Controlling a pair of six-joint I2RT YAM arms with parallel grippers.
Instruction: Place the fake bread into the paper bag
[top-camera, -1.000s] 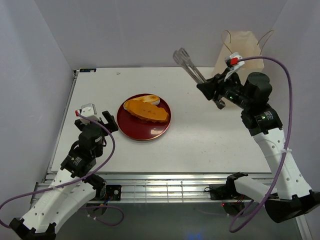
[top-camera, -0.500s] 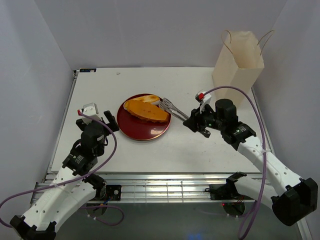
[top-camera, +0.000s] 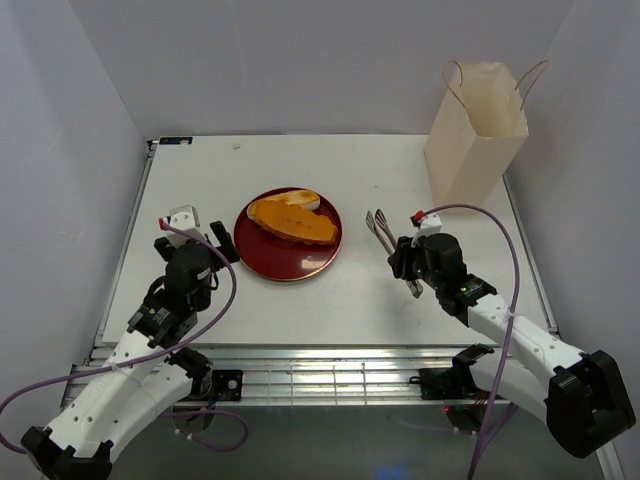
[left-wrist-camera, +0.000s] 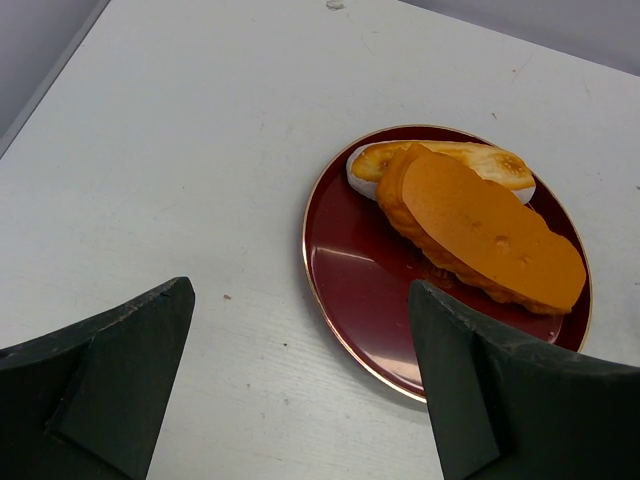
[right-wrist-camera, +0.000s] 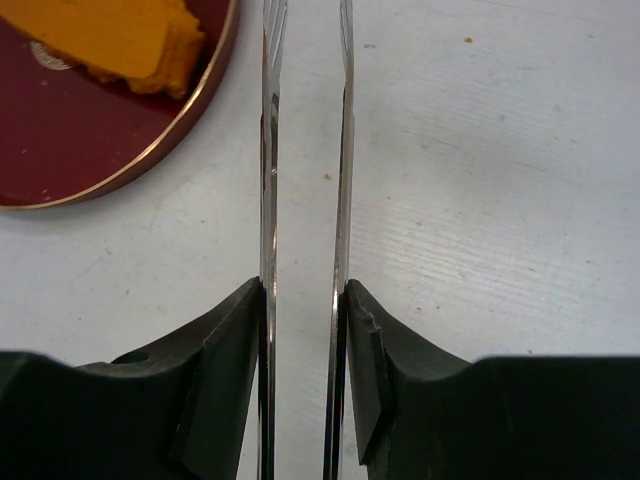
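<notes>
The fake bread (top-camera: 292, 218) lies on the dark red plate (top-camera: 288, 262): an orange long piece over a paler slice; it also shows in the left wrist view (left-wrist-camera: 480, 225) and at the top left of the right wrist view (right-wrist-camera: 110, 35). The cream paper bag (top-camera: 476, 135) stands upright at the back right. My right gripper (top-camera: 405, 262) is shut on slim metal tongs (top-camera: 383, 232), low over the table right of the plate; the tong arms (right-wrist-camera: 267, 150) stand apart and empty. My left gripper (top-camera: 215, 243) is open and empty, left of the plate.
The plate's gold rim (left-wrist-camera: 325, 300) lies just ahead of my left gripper's right finger (left-wrist-camera: 500, 400). White walls close in the table on the left, back and right. The bag's thin handles (top-camera: 455, 70) stick up above its mouth.
My right arm swung the tongs from up by the bag down toward the plate, then drew back right and low over the table. The bread and left arm stayed put.
</notes>
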